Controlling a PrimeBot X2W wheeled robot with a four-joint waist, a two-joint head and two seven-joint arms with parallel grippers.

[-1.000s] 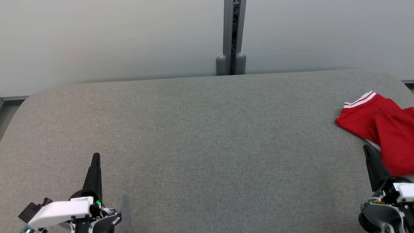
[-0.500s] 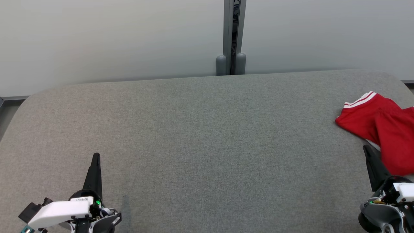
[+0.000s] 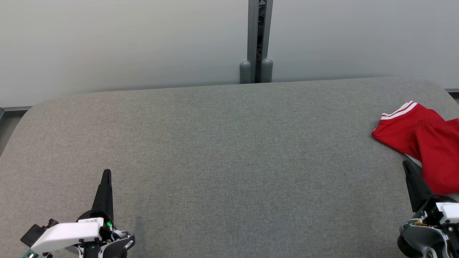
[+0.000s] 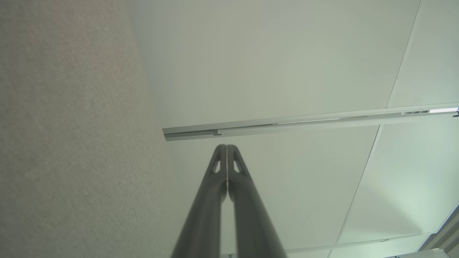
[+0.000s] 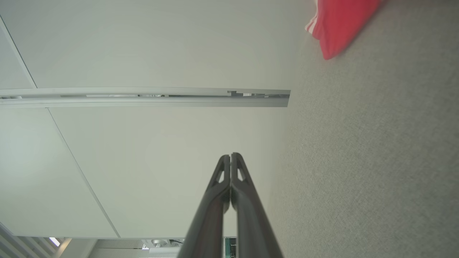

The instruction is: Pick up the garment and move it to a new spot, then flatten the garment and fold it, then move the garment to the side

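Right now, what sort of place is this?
Probably an office-like test room: a grey fabric-topped table against pale panels joined by a metal post, with a red garment lying on it.

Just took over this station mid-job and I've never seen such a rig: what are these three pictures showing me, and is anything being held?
This is a two-armed robot. The wide picture comes from its head, looking down on a grey padded surface. Each arm ends in a tool with two long dark fingers: the left tool at lower left, the right tool at lower right. The other two pictures come from cameras on the wrists, looking along each tool's own fingers, so the room appears tilted there. In both, the fingers are pressed together with nothing between them: both tools are shut and empty. On the surface lies a red garment with white stripes, crumpled at the right edge, close by the right tool.
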